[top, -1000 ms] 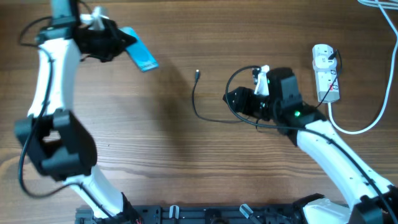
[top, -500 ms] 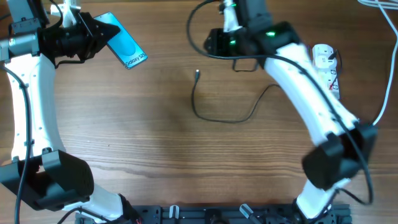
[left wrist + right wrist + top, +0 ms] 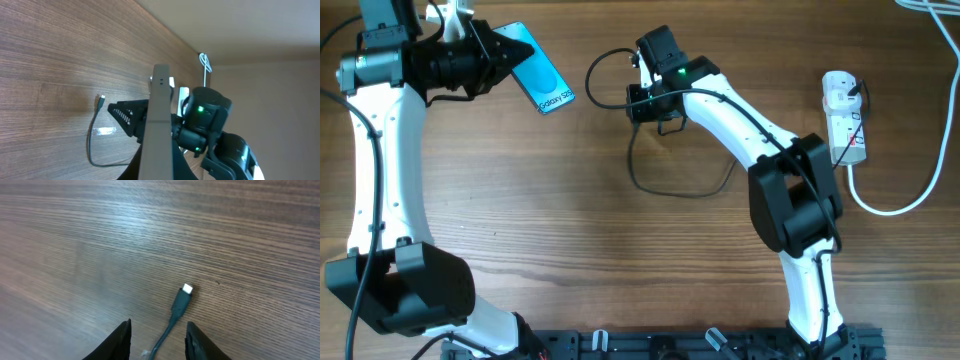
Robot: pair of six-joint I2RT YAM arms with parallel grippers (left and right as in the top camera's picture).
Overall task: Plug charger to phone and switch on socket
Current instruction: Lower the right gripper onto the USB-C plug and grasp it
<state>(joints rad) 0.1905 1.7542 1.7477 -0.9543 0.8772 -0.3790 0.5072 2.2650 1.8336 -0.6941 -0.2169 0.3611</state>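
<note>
While the left gripper (image 3: pixel 480 58) clamps the phone (image 3: pixel 545 82) aloft well away from the socket (image 3: pixel 843 115), the right gripper (image 3: pixel 157 332) hovers with fingers parted over the charger (image 3: pixel 179 307) tip, nearer the socket, apparently about to descend and pinch it for plugging in.

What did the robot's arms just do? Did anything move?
The right pincer swung away from the power strip, down and across toward the left arm. It now hangs open over the cable tip. The left pincer shifted the phone slightly and still grips it. The cable and power strip stayed put.
</note>
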